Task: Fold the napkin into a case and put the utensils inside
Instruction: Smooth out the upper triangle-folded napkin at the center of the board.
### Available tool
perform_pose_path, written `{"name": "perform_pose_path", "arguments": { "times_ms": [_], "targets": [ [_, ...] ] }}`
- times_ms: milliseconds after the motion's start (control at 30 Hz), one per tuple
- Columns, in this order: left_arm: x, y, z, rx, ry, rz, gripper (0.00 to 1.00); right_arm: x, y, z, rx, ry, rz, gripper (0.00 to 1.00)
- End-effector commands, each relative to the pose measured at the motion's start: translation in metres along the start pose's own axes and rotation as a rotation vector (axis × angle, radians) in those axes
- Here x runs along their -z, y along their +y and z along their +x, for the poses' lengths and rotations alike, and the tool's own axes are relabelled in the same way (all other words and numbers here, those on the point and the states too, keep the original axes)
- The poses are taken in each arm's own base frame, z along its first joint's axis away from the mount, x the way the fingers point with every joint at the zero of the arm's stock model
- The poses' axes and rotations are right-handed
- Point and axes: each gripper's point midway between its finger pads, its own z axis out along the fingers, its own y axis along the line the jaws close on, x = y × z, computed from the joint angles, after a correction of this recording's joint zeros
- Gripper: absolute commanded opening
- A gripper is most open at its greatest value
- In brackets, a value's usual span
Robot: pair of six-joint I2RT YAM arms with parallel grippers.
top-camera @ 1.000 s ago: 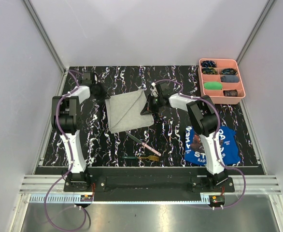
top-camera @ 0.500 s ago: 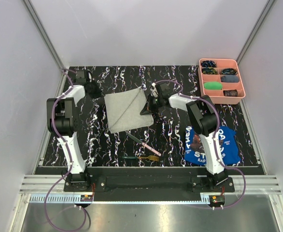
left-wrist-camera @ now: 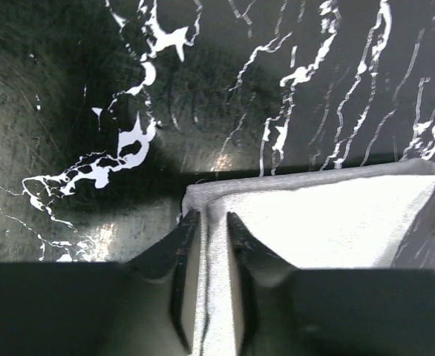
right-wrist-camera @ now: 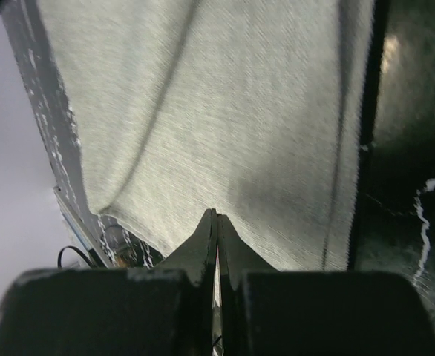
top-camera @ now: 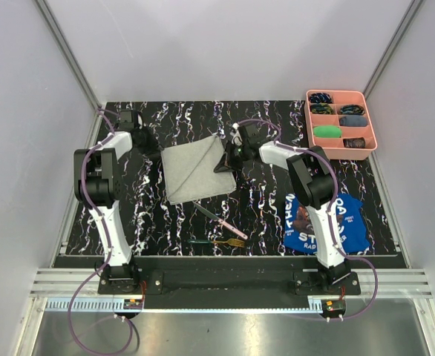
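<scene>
The light grey napkin (top-camera: 195, 172) lies spread on the black marbled table, part folded, with a crease running across it. My left gripper (top-camera: 149, 145) is at its left corner. In the left wrist view its fingers (left-wrist-camera: 212, 216) stand slightly apart, with the napkin's (left-wrist-camera: 329, 215) edge lying loose between them. My right gripper (top-camera: 226, 164) is shut and empty just over the napkin's right part, and the cloth (right-wrist-camera: 225, 111) stretches away from the closed tips (right-wrist-camera: 217, 213). The pink-handled knife (top-camera: 229, 225) and the green-handled fork (top-camera: 216, 242) lie just in front of the napkin.
A pink compartment tray (top-camera: 373, 126) holding small items stands at the back right. A blue printed cloth (top-camera: 325, 221) lies at the front right beside the right arm. White walls enclose the table on three sides.
The left arm moved slightly outward at the napkin's left corner. Its jaws, shut on that corner before, now stand parted. The right gripper has stayed shut and barely moved.
</scene>
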Motion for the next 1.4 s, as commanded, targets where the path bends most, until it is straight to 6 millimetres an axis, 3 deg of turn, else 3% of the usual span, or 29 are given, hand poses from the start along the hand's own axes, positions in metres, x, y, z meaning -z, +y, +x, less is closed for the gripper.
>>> {"name": "perform_pose_path", "arguments": {
  "times_ms": [0,100,200,233,300,333,367,400,433,467,500,533,567,667,867,1300,1367],
  "targets": [
    [0.007,-0.008,-0.014,-0.005,-0.031,0.008,0.33,0.017,0.049,-0.037,0.070,-0.095,-0.078,0.02],
    [0.028,-0.010,-0.023,-0.007,-0.072,-0.032,0.42,0.022,0.065,-0.051,0.086,-0.125,-0.100,0.04],
    [0.062,-0.017,-0.032,0.006,-0.136,-0.072,0.45,0.022,0.074,-0.063,0.098,-0.140,-0.117,0.09],
    [0.080,-0.023,-0.029,0.004,-0.158,-0.062,0.45,0.021,0.075,-0.065,0.101,-0.140,-0.119,0.15],
    [0.094,-0.041,-0.012,-0.012,-0.147,-0.014,0.45,0.015,0.080,-0.075,0.116,-0.154,-0.133,0.19],
    [0.105,-0.037,0.002,-0.008,-0.141,-0.009,0.44,0.014,0.082,-0.079,0.118,-0.159,-0.140,0.20],
    [0.106,-0.055,0.018,-0.032,-0.120,0.059,0.41,0.005,0.076,-0.080,0.115,-0.150,-0.138,0.22],
    [0.113,-0.064,0.031,-0.046,-0.113,0.093,0.39,0.007,0.086,-0.089,0.128,-0.167,-0.161,0.22],
    [0.105,-0.056,0.053,-0.037,-0.075,0.102,0.28,-0.002,0.081,-0.090,0.122,-0.159,-0.160,0.23],
    [0.105,-0.061,0.070,-0.016,-0.020,0.156,0.23,0.000,0.092,-0.100,0.139,-0.177,-0.187,0.23],
    [0.100,-0.053,0.091,0.001,0.028,0.154,0.19,-0.002,0.094,-0.101,0.141,-0.166,-0.204,0.23],
    [0.100,-0.054,0.097,-0.001,0.045,0.178,0.14,-0.013,0.086,-0.100,0.130,-0.150,-0.206,0.23],
    [0.099,-0.052,0.101,-0.011,0.049,0.179,0.08,-0.011,0.095,-0.108,0.146,-0.162,-0.231,0.22],
    [0.098,-0.048,0.112,-0.051,0.058,0.180,0.03,-0.021,0.095,-0.113,0.157,-0.160,-0.254,0.19],
    [0.093,-0.041,0.132,-0.044,0.100,0.182,0.01,-0.031,0.081,-0.125,0.136,-0.154,-0.277,0.12],
    [0.082,0.004,0.186,0.053,0.172,0.093,0.00,-0.049,0.027,-0.133,0.059,-0.140,-0.254,0.11],
    [0.080,0.007,0.191,0.063,0.176,0.094,0.00,-0.052,0.027,-0.135,0.059,-0.140,-0.265,0.12]
  ]
}}
